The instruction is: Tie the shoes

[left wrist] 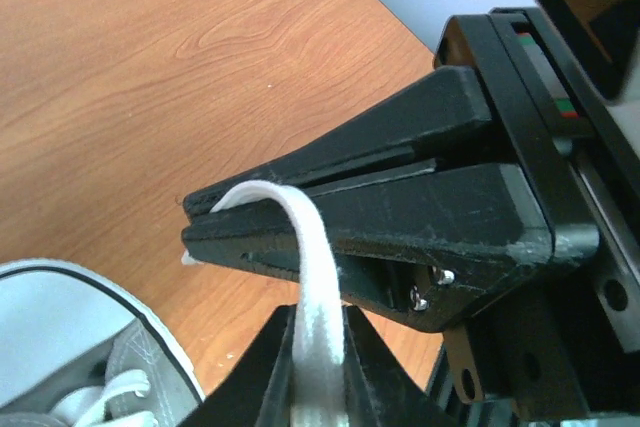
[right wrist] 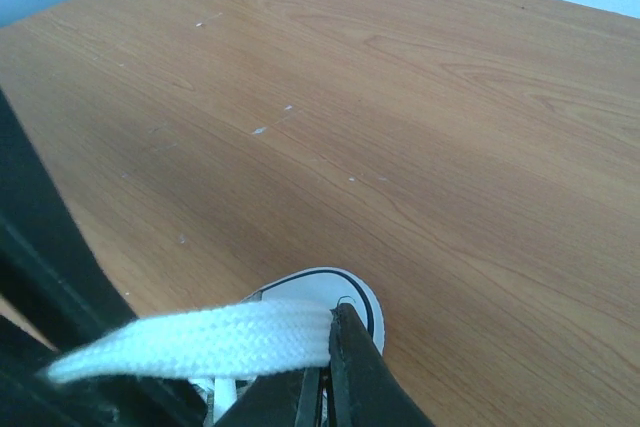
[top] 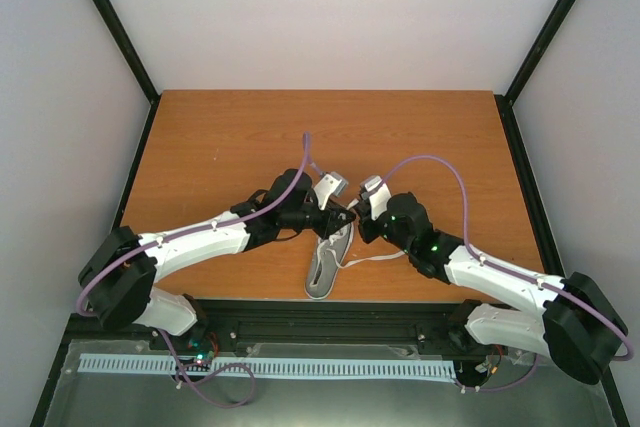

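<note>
Left hand [left wrist: 318,319] and right hand [left wrist: 196,219] gripping lace [left wrist: 312,267], grey sneaker [top: 328,265], wooden table [top: 230,137], pale walls [top: 330,7].

A wooden table [top: 250,137] stands between pale walls [top: 330,7].

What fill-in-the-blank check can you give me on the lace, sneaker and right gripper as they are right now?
1. The right gripper is ____ on the lace.
2. The lace's colour is ____.
3. The number of sneakers on the table is ____: the grey sneaker.
Missing words: shut; white; one.
</note>
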{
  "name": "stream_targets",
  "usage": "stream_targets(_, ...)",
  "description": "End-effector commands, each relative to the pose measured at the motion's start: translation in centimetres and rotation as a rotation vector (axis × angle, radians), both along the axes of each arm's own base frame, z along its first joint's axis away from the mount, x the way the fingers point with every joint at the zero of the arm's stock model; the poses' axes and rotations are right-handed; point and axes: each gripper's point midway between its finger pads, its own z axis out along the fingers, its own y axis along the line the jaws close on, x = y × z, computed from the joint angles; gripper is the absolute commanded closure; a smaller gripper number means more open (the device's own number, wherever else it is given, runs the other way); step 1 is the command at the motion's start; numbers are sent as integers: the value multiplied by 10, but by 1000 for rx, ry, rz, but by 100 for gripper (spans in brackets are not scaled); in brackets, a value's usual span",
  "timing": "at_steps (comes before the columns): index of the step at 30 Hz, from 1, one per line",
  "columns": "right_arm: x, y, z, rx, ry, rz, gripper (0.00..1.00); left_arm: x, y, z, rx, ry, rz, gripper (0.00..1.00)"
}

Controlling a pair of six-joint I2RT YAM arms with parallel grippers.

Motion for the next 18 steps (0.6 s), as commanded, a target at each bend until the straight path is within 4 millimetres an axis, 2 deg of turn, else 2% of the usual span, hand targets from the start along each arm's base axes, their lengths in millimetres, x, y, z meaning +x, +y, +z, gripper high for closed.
stream_targets(1,5,-1,15,23,-15,-33,97,9,-1,13,-27,-31,27,91)
stream_targets(2,5,-3,17,25,-16,-44,97,11,2,12,-19,-30,48,94)
stream_targets(3,6,-7,17,22,-12,-66,91,13,5,12,-13,-30,66,96)
stream_targets(8,11,-36,19,36,32,-242,36,34,32,18,-40,42,150,99)
stream_targets(10,11,-53,13,46,93,-328,19,41,44,16,-39,73,164,99)
stream_targets(11,12,-62,9,50,132,-368,15,42,48,14,-40,88,163,99)
stream_targets(14,8,-94,-24,52,325,-502,12,46,59,12,-68,126,170,99)
stream_targets(16,-2,-114,-50,42,456,-581,12,46,65,12,-82,138,177,99)
stream_targets(18,-12,-125,-68,61,547,-628,12,45,71,12,-67,131,188,99)
